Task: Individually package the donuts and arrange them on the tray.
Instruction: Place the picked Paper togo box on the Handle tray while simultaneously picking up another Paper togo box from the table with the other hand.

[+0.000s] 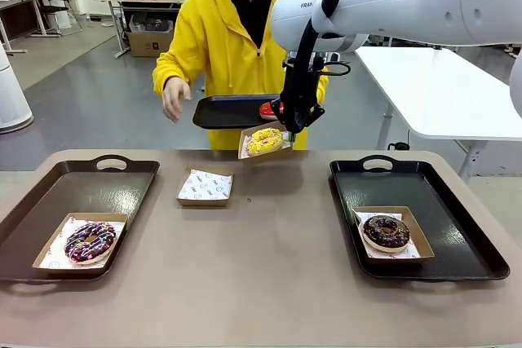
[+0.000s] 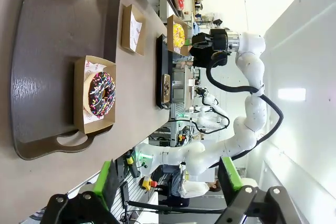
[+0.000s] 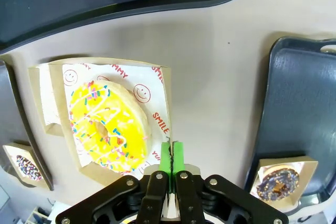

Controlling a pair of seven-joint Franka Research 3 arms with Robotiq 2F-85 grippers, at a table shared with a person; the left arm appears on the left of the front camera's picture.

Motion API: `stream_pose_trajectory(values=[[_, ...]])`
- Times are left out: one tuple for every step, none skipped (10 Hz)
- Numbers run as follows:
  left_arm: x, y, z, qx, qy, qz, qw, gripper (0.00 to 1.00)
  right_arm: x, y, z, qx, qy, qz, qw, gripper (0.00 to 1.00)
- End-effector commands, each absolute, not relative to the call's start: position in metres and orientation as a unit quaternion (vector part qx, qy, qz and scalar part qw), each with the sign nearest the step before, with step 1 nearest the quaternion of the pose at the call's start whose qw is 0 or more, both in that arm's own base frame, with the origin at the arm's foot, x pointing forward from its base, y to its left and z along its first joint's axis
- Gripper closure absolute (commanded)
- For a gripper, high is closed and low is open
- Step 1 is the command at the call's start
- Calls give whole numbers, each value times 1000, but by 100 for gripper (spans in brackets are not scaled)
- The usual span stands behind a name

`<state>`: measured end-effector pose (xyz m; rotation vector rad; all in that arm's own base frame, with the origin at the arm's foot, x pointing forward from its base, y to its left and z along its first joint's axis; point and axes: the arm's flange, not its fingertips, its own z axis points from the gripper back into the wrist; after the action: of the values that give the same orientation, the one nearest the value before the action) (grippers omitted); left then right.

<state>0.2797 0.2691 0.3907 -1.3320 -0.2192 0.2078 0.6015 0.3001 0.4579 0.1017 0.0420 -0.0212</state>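
My right gripper is shut on the edge of a paper-lined cardboard box holding the yellow-iced donut. It holds the box tilted, above the table's far edge. Just behind it, a person holds a black tray carrying the red-glazed donut. The dark donut with pink-white drizzle lies boxed on the brown left tray. The chocolate sprinkled donut lies boxed on the black right tray. My left gripper is open and nearly level, off to the side of the left tray.
An empty paper-lined box sits on the table between the two trays. The person's other hand hovers beyond the table's far edge. A white table stands behind at the right.
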Motion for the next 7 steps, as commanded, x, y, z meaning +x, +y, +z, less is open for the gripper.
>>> stream_pose_trajectory(values=[[276,268,393,-617,-108,96,774,0,600,299,458,51,20,-10,998,100],[276,268,393,-617,-108,96,774,0,600,299,458,51,20,-10,998,100],[276,268,393,-617,-108,96,774,0,600,299,458,51,20,-10,998,100],[276,268,393,-617,-108,96,774,0,600,299,458,51,20,-10,998,100],[276,268,393,-617,-108,96,774,0,600,299,458,51,20,-10,998,100],[280,269,391,-615,-101,96,776,0,601,300,458,51,21,-11,998,99],[289,255,403,-605,-100,94,784,0,595,286,465,50,14,8,999,99]])
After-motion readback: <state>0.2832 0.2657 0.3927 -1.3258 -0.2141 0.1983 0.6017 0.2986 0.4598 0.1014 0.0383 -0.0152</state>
